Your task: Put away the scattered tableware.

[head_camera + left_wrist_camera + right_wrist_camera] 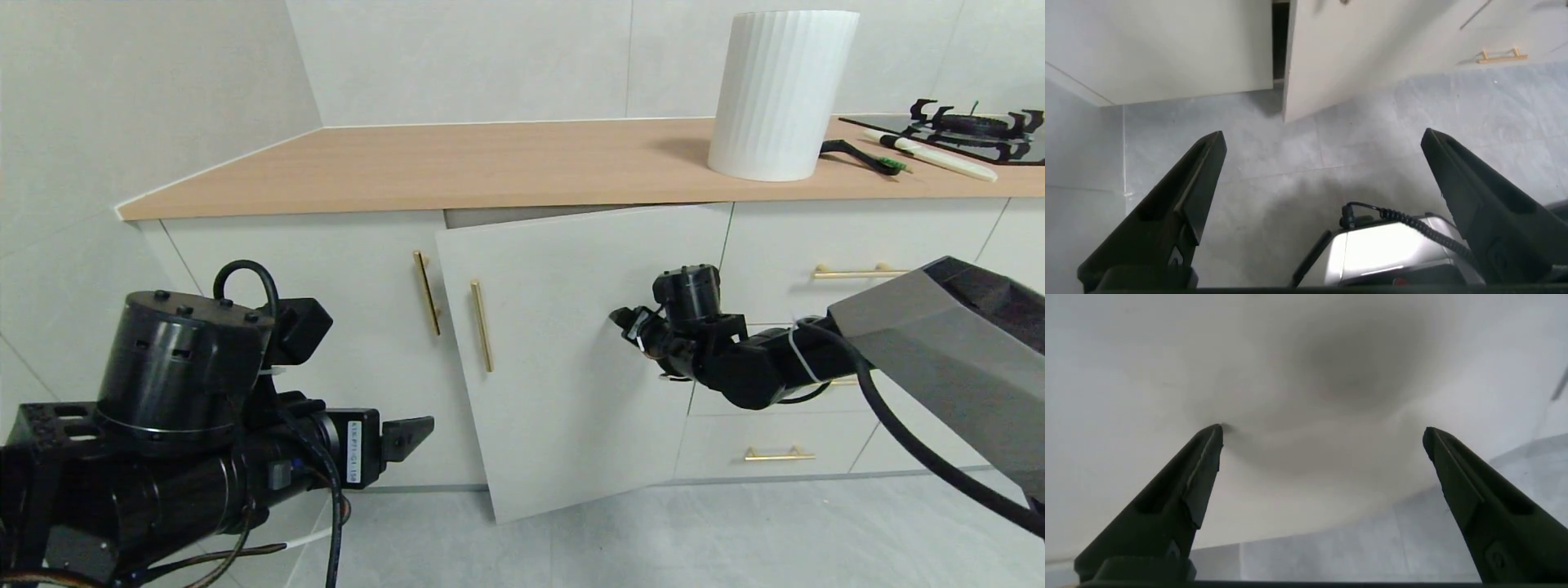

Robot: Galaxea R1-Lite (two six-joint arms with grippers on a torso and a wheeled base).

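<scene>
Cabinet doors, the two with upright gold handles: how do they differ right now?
The left door is shut flat; the right door hangs ajar, its handle edge swung outward. The left handle stands by its door's right edge, the right handle by its door's left edge. Both doors are pale, with gold bar handles.

Gas hob (976, 126) on wooden countertop (457, 167)

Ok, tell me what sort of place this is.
Most likely a kitchen: a light wooden countertop runs over pale cabinet doors with slim brass handles, and a black gas hob sits at the counter's right end.
</scene>
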